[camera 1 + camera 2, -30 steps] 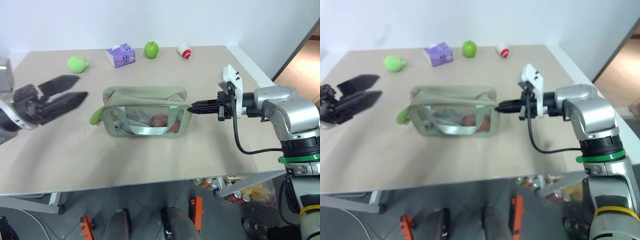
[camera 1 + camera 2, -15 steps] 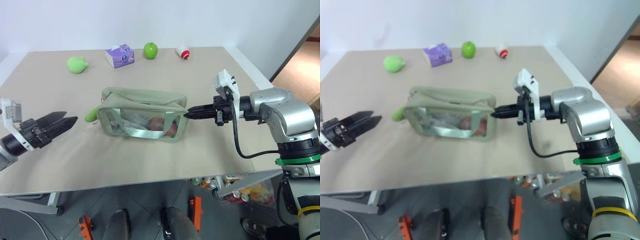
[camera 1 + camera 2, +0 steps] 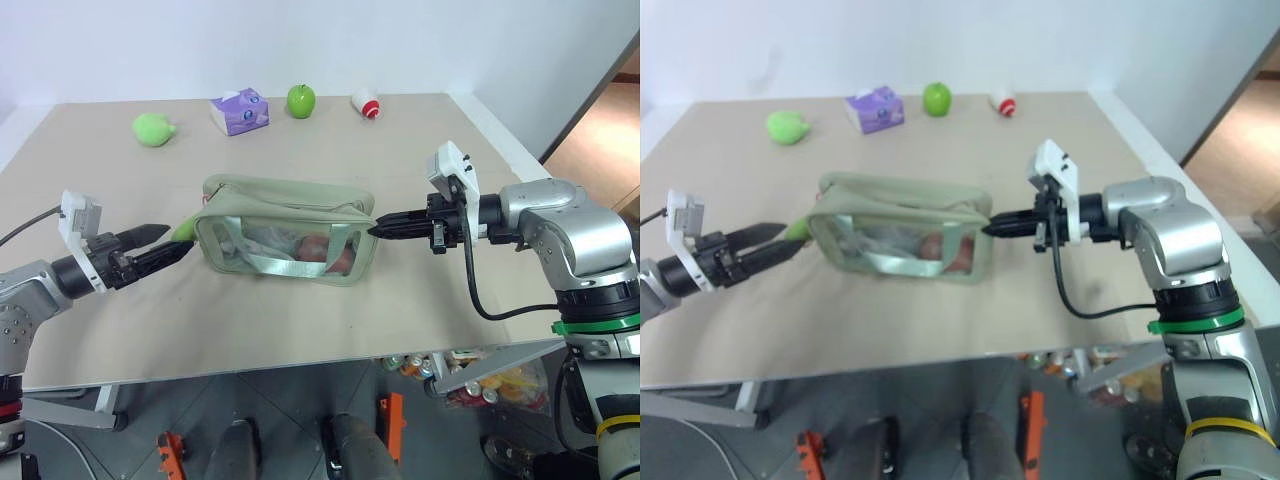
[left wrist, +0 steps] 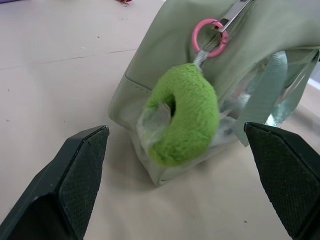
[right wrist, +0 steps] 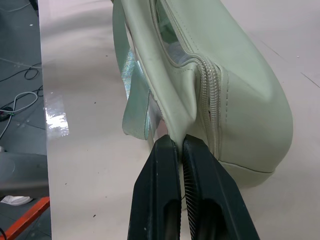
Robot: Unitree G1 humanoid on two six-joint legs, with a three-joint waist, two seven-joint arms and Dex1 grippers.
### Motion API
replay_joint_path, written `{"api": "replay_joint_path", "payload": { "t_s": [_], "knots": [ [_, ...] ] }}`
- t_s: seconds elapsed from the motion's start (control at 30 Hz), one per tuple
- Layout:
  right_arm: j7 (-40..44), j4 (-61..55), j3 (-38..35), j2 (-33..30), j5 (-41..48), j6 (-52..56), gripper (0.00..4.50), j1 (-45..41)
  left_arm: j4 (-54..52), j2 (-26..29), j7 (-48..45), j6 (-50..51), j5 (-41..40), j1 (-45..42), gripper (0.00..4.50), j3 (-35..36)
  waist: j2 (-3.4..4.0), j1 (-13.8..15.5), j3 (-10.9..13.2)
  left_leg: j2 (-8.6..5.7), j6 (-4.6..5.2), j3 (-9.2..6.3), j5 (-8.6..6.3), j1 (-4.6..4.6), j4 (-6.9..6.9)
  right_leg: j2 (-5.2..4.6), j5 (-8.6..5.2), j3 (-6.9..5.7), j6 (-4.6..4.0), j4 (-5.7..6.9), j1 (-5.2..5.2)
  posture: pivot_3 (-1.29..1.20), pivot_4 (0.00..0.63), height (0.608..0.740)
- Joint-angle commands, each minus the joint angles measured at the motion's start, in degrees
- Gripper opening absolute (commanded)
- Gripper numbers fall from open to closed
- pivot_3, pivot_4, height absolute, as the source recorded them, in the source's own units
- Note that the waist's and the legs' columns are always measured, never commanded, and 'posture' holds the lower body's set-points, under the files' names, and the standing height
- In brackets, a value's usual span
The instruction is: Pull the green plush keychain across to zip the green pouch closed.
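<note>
The green pouch point(image 3: 285, 230) lies in the middle of the table point(image 3: 300, 310), its clear window facing me. At the pouch's left end the green plush keychain point(image 4: 187, 120) hangs from the zip pull by a pink ring point(image 4: 210, 39). My left gripper point(image 3: 172, 242) is open and level at that end, with one finger on each side of the plush, not touching it. My right gripper point(image 3: 376, 228) is shut on the fabric at the pouch's right end, just below the zipper's end point(image 5: 212, 100).
Along the table's far edge stand a pear-shaped lime-green lump point(image 3: 153, 129), a purple tissue pack point(image 3: 240, 110), a glossy green apple point(image 3: 302, 100) and a small red-and-white object point(image 3: 368, 102). The table's front edge runs just below both arms.
My left gripper has dropped and moved in towards the pouch's left end, so the plush now sits between its open fingers. The right gripper has kept its grip and place.
</note>
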Motion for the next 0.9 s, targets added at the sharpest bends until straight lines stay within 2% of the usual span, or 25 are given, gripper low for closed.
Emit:
{"api": "replay_joint_path", "payload": {
  "t_s": [0.03, 0.2, 0.7, 0.9],
  "knots": [
    [-0.55, -2.17, -1.63, -0.9, 0.64, 0.42, 0.03, 0.45, 1.45, 2.03, -1.65, -1.56, 1.21, -0.84, 4.5, 1.72, 0.0, -0.01, 0.0, 0.0, 0.0, 0.0, 0.0, 0.0, 0.0, 0.0, 0.0, 0.0, 0.0, 0.0, 0.0, 0.0, 0.15, 0.74],
    [-0.74, -2.13, -1.56, -1.1, 0.74, 0.44, 0.03, 0.46, 2.12, 2.59, -2.95, -1.89, 2.29, -0.95, 4.5, 1.26, 0.0, 0.01, 0.0, 0.0, 0.0, 0.0, 0.0, 0.01, -0.01, 0.02, 0.0, 0.03, 0.01, 0.0, -0.01, 0.0, 0.15, 0.74],
    [-1.25, -2.32, -1.75, -1.49, 0.95, 0.75, 0.03, 0.36, 4.57, -1.55, -2.57, -4.87, 7.05, -6.76, 4.5, -4.52, -0.01, 0.08, -0.01, 0.0, 0.0, 0.0, 0.0, 0.0, 0.01, 0.07, 0.01, 0.1, 0.04, 0.0, 0.01, 0.0, 0.15, 0.74],
    [-1.48, -2.86, -1.88, -1.95, 1.19, 1.34, 0.03, 0.63, 6.15, -1.67, -2.71, -5.52, 7.83, -8.29, 4.5, -3.92, -0.01, 0.08, -0.01, 0.0, 0.0, 0.01, 0.0, -0.01, 0.04, 0.07, 0.04, 0.15, 0.08, 0.0, 0.02, 0.0, 0.15, 0.74]
  ]
}}
